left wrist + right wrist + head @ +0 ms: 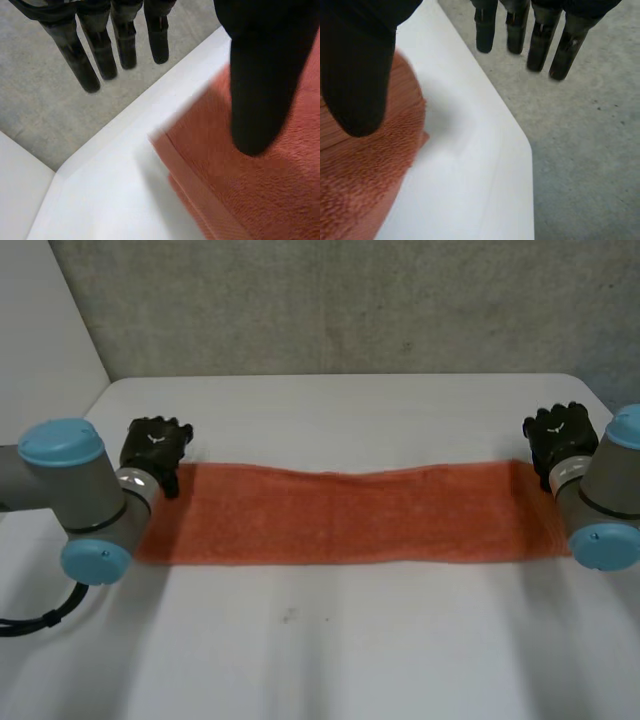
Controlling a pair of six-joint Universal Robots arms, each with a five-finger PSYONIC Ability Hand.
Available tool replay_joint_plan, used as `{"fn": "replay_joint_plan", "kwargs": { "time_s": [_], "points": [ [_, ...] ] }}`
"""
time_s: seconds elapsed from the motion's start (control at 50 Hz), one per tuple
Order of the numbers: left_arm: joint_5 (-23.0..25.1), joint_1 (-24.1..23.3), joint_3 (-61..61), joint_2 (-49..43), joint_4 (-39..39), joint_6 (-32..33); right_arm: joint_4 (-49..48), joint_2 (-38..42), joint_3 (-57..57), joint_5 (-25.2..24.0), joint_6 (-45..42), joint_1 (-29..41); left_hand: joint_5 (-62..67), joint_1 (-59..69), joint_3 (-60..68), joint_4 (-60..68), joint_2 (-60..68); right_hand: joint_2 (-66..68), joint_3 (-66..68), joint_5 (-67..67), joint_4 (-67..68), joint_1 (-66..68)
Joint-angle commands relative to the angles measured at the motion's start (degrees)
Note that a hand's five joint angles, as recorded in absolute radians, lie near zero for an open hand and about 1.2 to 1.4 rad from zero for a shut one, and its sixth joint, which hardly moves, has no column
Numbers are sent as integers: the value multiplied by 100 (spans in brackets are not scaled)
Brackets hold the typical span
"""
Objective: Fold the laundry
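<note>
We see a white table point(330, 660) with 1 orange towel point(350, 515) lying flat on it as a long, narrow band. It stretches from side to side, and bare table shows all around it.

2 grey arms with light-blue caps stand at the towel's 2 short ends, the left arm point(80, 495) at its left end and the right arm point(605, 490) at its right end.

The black left hand point(155, 448) sits at the towel's far left corner. In the left wrist view its fingers point(75, 55) are straight and spread wide from the thumb point(260, 90), reaching past the towel and the table edge over grey floor point(35, 105). The thumb hangs over the towel's corner, and we cannot tell whether it touches.

The black right hand point(560, 435) sits at the towel's far right corner in the same way. Its fingers are straight and well apart from the thumb and hold nothing, and the thumb is above the towel's edge.
</note>
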Motion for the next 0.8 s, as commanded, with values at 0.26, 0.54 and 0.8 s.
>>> {"fn": "replay_joint_plan", "kwargs": {
  "time_s": [0.26, 0.54, 0.8],
  "points": [
    [-44, -426, -1017, 1430, 0, -68, 46, -2012, 1915, -434, 1176, -143, -1317, -1125, -1355, -1301, -1309, -681, -707, -797, -719, -350],
    [-27, -655, -2081, 2213, 9, -243, 996, -2655, 3041, -1744, 1106, -1338, -1317, -1125, -1355, -1301, -1309, 416, 390, 300, 378, 747],
    [26, -549, -2205, 2222, 0, -1158, 750, -2163, 3209, -2307, 535, -1875, -1317, -1125, -1355, -1301, -1309, 1177, 1152, 1061, 1139, 1509]
  ]
}}
